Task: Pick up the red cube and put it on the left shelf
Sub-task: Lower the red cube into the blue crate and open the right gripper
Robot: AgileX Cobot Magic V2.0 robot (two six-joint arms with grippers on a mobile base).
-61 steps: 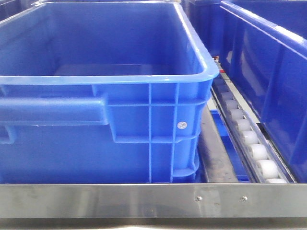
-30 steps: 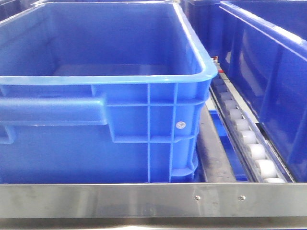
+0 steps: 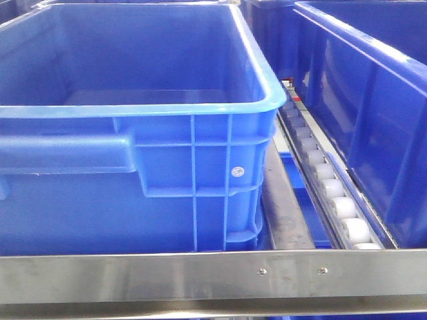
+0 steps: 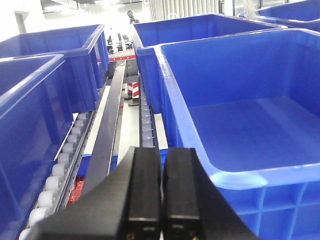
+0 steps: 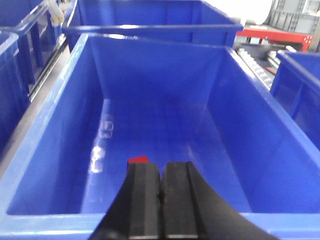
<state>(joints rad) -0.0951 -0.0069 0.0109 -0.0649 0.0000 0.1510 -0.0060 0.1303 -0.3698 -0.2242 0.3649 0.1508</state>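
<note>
I am holding the right gripper (image 5: pixel 161 200), fingers pressed together and empty, over a blue crate (image 5: pixel 45 135) on the left shelf (image 3: pixel 200 273); the red cube (image 5: pixel 138 160) is sitting on the crate floor at 11 o'clock from the fingertips (half hidden behind them), likely already delivered. My left gripper (image 4: pixel 161 200) is also hanging pinched closed and empty above the white roller track (image 4: pixel 60 165), staying clear.
</note>
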